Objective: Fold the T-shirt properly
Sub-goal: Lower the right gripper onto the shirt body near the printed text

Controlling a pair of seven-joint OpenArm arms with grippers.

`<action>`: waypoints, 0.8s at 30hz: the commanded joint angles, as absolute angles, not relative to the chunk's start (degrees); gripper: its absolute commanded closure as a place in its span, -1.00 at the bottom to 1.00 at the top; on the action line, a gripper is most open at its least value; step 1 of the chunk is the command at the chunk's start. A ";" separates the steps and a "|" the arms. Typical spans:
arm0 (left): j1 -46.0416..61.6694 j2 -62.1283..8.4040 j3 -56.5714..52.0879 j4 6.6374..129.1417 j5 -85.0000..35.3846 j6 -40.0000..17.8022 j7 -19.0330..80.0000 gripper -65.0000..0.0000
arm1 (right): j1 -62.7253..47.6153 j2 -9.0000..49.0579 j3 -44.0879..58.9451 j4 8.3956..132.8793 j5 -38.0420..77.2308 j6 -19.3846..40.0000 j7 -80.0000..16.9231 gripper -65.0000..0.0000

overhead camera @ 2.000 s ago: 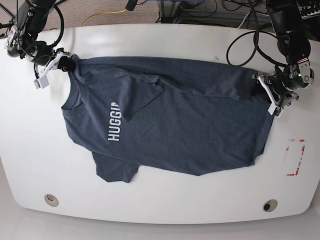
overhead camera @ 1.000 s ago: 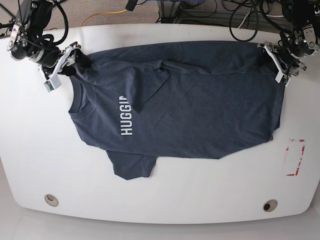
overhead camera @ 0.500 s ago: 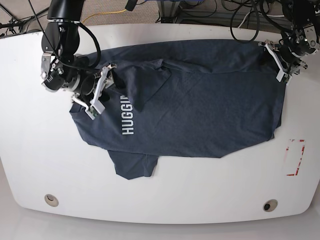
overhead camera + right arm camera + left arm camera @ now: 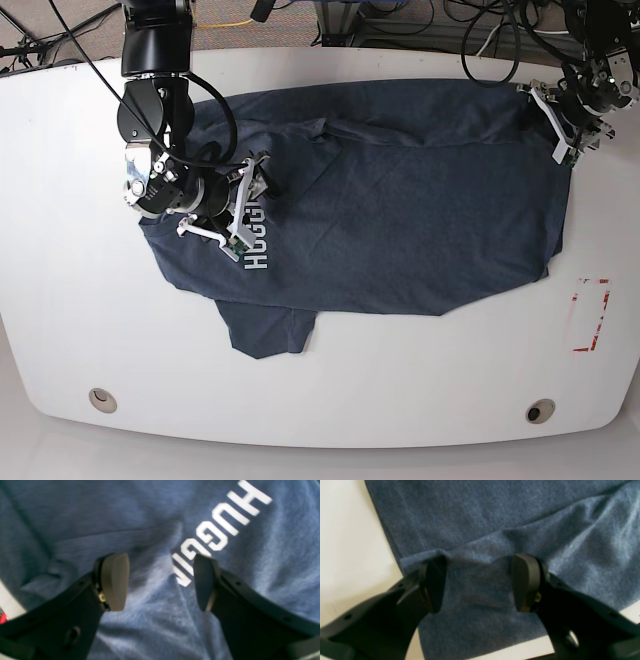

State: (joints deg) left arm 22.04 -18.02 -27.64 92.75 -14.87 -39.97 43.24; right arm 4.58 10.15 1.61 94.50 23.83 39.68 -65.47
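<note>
the right gripper (image 4: 243, 208) hangs over the chest of the t-shirt (image 4: 400, 220), on the left of the base view, and its jaws stand parted with nothing between them; in the right wrist view its fingertips (image 4: 115, 581) straddle the end of the white lettering (image 4: 253, 235), where a soft ridge of cloth rises. it looks placed there to take hold of that raised layer near the print, though that is only a guess from its pose

the t-shirt lies spread across the middle of the white table (image 4: 60, 300), collar end toward the left and hem toward the right. it is a dark slate blue, heathered, with one sleeve (image 4: 265, 330) sticking out toward the near edge and a folded-over flap with creases along the far edge. it is not yet a tidy rectangle, so the fold seems at an early stage

at the far right corner the left gripper (image 4: 566, 115) sits at the hem. in the left wrist view its pads (image 4: 523, 582) are apart, with a rumpled bit of cloth lying in the gap, neither pad clearly pressing on it. it seems released, perhaps kept there to steady that corner
</note>
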 commanded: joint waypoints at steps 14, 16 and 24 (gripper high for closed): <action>22.46 -18.77 -27.65 92.53 -12.00 -40.00 45.67 -0.16 | 6.46 10.42 1.80 88.13 24.66 40.00 -59.21 0.74; 22.46 -18.77 -27.65 92.44 -12.00 -40.00 45.67 -0.16 | 6.46 10.42 1.98 88.13 24.66 40.00 -59.12 0.88; 22.46 -18.86 -27.65 92.44 -11.91 -40.00 45.67 -0.16 | 8.48 10.59 2.33 88.13 24.57 40.00 -58.86 1.00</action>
State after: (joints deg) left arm 22.04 -18.15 -27.59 92.55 -14.90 -39.97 43.07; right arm 6.94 10.17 2.07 86.94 23.77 39.68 -60.18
